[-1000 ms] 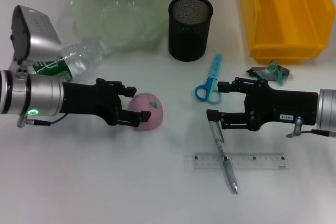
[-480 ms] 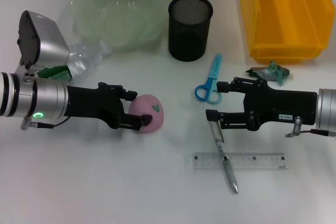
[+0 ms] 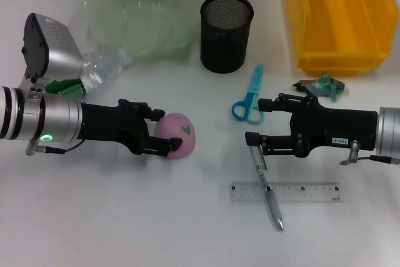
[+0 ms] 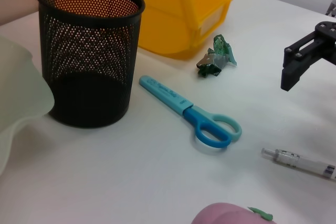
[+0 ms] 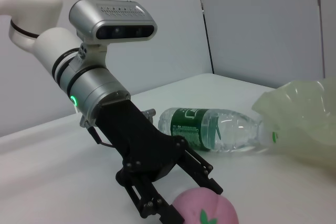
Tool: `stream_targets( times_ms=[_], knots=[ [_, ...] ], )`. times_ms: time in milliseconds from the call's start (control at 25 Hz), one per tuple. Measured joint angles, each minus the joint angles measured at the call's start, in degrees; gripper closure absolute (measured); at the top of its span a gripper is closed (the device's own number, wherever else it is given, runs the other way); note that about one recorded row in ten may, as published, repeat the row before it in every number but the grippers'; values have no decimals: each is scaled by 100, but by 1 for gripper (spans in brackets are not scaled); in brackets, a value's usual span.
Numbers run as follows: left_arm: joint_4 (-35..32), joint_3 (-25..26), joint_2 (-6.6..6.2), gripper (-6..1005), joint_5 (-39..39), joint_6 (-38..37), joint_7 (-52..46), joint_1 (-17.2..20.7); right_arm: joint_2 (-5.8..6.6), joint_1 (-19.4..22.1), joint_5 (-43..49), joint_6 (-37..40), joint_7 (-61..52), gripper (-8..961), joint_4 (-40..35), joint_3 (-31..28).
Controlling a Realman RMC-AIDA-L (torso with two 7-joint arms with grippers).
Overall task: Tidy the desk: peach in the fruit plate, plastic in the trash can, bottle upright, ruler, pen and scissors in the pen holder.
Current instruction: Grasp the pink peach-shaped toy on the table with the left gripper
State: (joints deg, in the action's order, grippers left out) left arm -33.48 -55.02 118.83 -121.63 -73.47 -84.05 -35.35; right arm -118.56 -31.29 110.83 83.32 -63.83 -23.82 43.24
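Now left gripper (image 3: 164, 132) around peach (image 3: 177, 134)

Near edge: I see bare table (image 3: 125, 223) in front of both arms.
Centre gap: scissors (image 3: 249, 100), pen (image 3: 265, 186) and ruler (image 3: 285, 192) clutter it.
Back row: fruit plate (image 3: 140, 14), pen holder (image 3: 226, 32), yellow bin (image 3: 340, 17) block passage.
Left back: lying bottle (image 3: 87, 70) beside my left arm.

Pink peach (image 3: 176, 134), bottle (image 3: 94, 70) sideways

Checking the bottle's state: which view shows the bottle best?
The right wrist view: the bottle lies on its side, full length visible, behind the left gripper. The head view shows it partly hidden by the left arm; the left wrist view misses it.
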Motion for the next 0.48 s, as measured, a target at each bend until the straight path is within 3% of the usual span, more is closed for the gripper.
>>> stream_targets(
  times_ms=[480],
  knots=[
    [0, 0, 0, 201, 8, 21, 3, -5, 5, -9, 0, 0, -5, 147, -20, 9]
  ],
)
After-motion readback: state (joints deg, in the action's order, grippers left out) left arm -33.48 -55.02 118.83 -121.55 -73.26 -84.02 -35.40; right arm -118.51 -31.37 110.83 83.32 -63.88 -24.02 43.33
